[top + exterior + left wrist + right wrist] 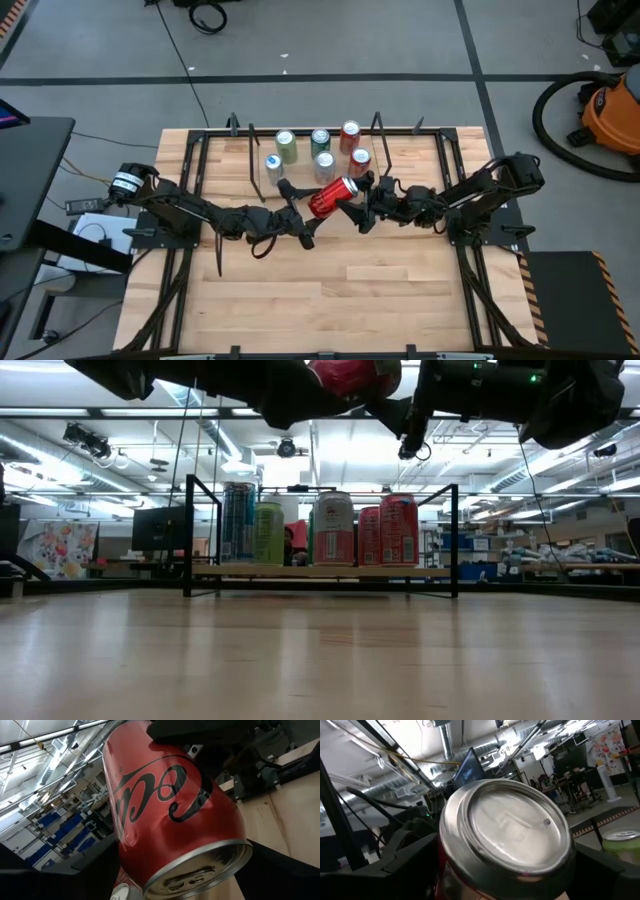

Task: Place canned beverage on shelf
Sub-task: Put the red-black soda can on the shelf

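**Red can held in mid-air between both grippers, in front of the shelf**

Left gripper (312, 210) has its dark fingers clamped on the glossy red aluminium drink can with black script lettering (333, 196) (the left wrist view shows the can filling the frame, silver pull-tab end nearest the camera, dark fingers on either side of the body). Right gripper (358, 200) sits at the can's other end; its wrist view looks straight at the can's plain silver concave base (512, 827), with dark fingers flanking it. Whether those fingers press the can or stand just off it, cannot tell.

The can lies tilted, roughly on its side, well above the tabletop: in the low view only its red underside (345, 374) shows at the top edge, hanging higher than the shelved cans. In the high view it is just in front of the shelf, near the right-hand cans.

The low light wood plank shelf with thin black rod uprights (250, 571) stands at the far side of the butcher-block wooden table (380, 290). Upright on it: a tall blue-and-silver can (237, 522), a green can (268, 532), a pale pink-and-white can (333, 528), and two red cans (399, 529) at the right (the high view shows six can tops in all).

Both dark arms reach in from their table sides and meet near the middle.
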`<state>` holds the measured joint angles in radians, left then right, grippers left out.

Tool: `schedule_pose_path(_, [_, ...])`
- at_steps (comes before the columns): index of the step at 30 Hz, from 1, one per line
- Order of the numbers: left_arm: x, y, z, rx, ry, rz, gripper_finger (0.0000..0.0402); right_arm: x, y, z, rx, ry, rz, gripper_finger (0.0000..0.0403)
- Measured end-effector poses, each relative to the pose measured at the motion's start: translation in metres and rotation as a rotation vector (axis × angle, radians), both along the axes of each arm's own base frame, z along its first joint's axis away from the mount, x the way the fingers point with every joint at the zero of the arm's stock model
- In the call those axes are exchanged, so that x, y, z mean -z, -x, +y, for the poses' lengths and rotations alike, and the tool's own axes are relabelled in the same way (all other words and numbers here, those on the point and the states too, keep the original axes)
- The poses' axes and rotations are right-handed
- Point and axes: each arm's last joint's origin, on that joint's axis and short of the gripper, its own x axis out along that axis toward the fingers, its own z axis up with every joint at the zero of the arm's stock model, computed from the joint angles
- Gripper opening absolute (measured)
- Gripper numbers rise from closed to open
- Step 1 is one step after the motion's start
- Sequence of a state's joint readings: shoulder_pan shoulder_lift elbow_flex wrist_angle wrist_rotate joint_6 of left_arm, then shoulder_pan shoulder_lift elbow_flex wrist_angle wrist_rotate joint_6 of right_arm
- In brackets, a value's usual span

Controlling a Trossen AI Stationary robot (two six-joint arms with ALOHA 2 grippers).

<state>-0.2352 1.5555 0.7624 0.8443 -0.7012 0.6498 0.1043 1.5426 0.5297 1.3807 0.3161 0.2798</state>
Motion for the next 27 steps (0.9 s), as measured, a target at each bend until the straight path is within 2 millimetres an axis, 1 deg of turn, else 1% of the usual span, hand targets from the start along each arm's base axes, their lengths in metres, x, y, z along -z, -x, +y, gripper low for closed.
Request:
schedule_pose_path(7, [0.0,0.0,0.0,-0.008,0.008,-0.006,0.0332,-0.003,0.001,-0.002,-0.011,0.036,0.007,0.0378])
schedule_pose_path(12, [-0.002,0.0,0.001,-0.016,0.009,-0.014,0.0331,-0.004,0.001,-0.012,-0.1,-0.009,-0.016,0.0398])
schedule_pose_path(16, [-0.002,0.0,0.001,-0.017,0.009,-0.014,0.0331,-0.005,0.001,-0.02,-0.153,-0.038,-0.037,0.0398])
schedule_pose_path(19, [-0.002,0.0,0.001,-0.024,0.007,-0.013,0.0331,-0.005,0.001,-0.024,-0.177,-0.026,-0.038,0.0398])
schedule_pose_path(23, [-0.002,0.001,0.0,-0.052,0.007,-0.011,0.0331,-0.007,0.002,-0.027,-0.16,-0.019,-0.04,0.0398])
schedule_pose_path(27, [-0.007,0.005,-0.001,-0.067,0.023,-0.025,0.0331,-0.01,0.009,-0.033,-0.122,-0.02,-0.054,0.0399])
